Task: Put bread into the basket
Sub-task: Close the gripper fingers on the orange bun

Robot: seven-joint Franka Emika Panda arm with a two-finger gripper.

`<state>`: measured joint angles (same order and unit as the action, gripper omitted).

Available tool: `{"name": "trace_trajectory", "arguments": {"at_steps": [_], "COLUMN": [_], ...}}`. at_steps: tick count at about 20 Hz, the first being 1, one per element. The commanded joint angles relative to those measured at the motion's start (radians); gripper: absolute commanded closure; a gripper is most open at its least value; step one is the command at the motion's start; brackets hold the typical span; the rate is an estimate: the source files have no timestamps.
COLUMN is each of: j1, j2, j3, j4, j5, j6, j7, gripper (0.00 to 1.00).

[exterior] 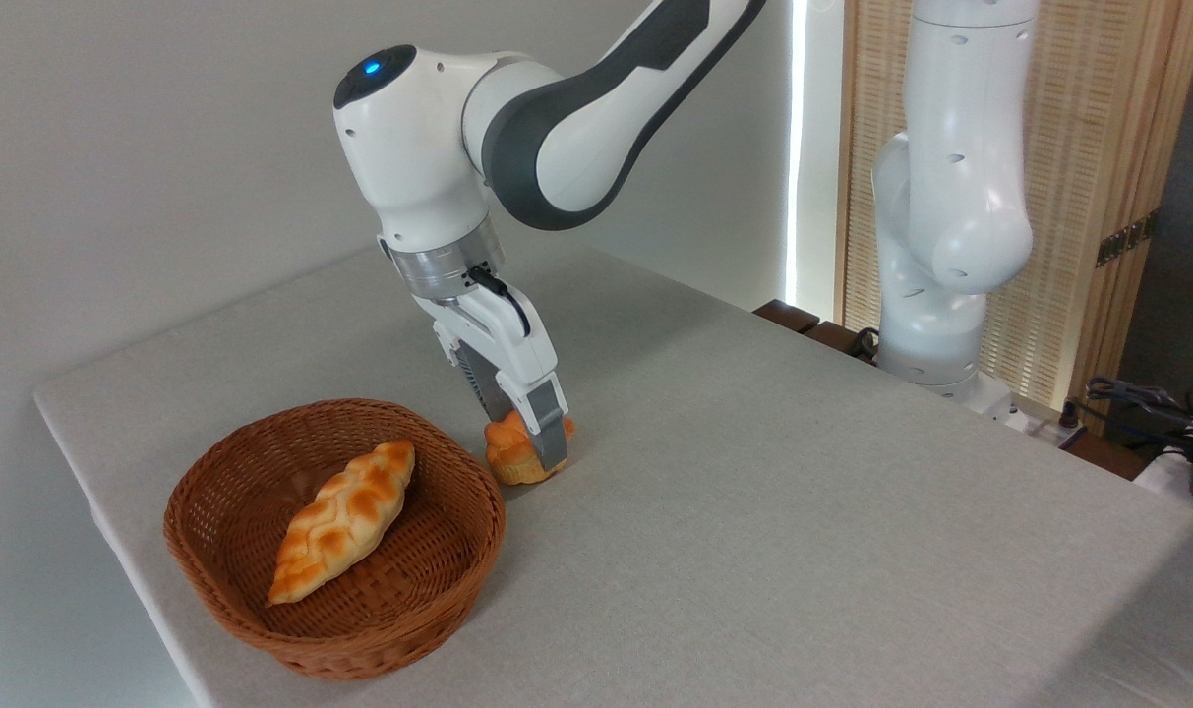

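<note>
Here, the tool [535, 444] points down at a slant and its two flat grey fingers [551, 438] are open around the bread [513, 454], one finger in front of it and the other behind. The bread is a small round bun with a bumpy, cracked orange-brown top and a lighter, ridged bottom like a muffin. It sits on the table [753, 511], or just above it; I cannot tell which. It is just outside the basket [335, 536], right beside the basket's rim on the right side, and I cannot tell if the two touch. The tool body is smooth white plastic with a black cable [503, 290] on it and a shiny silver ring above. From there the white and dark grey arm [557, 138] bends up and away to the right, with a small blue light on its round top. The basket is round, shallow and brown, woven from thin strips with a thick twisted rim. Inside it lies a long braided loaf [343, 520], golden with toasted brown spots, pointed at both ends and set on a slant. The table is covered by a pale grey cloth with a fine rough weave. A second, white robot arm stands at the far right edge of the table, in front of a light wooden slatted panel [1078, 197].
</note>
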<state>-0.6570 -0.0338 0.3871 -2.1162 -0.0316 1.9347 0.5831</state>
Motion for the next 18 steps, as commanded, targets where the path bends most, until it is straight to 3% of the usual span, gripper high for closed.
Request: {"name": "trace_trajectory", "arguments": {"at_steps": [1, 5, 6, 7, 8, 9, 18], "j1": [-0.007, -0.018, -0.020, -0.020, -0.020, -0.020, -0.020], "j2": [0.008, 0.015, 0.015, 0.015, 0.015, 0.015, 0.014], "j3": [0.007, 0.006, 0.006, 0.006, 0.004, 0.004, 0.004], "j4": [-0.007, -0.005, -0.004, -0.004, -0.004, -0.004, -0.002], "j5": [0.004, 0.004, 0.004, 0.002, 0.002, -0.004, -0.010], "j6": [0.046, 0.047, 0.047, 0.047, 0.047, 0.047, 0.044], "j7": [0.012, 0.011, 0.011, 0.012, 0.012, 0.015, 0.026], "gripper": [0.00, 0.00, 0.05, 0.18, 0.42, 0.54, 0.54]}}
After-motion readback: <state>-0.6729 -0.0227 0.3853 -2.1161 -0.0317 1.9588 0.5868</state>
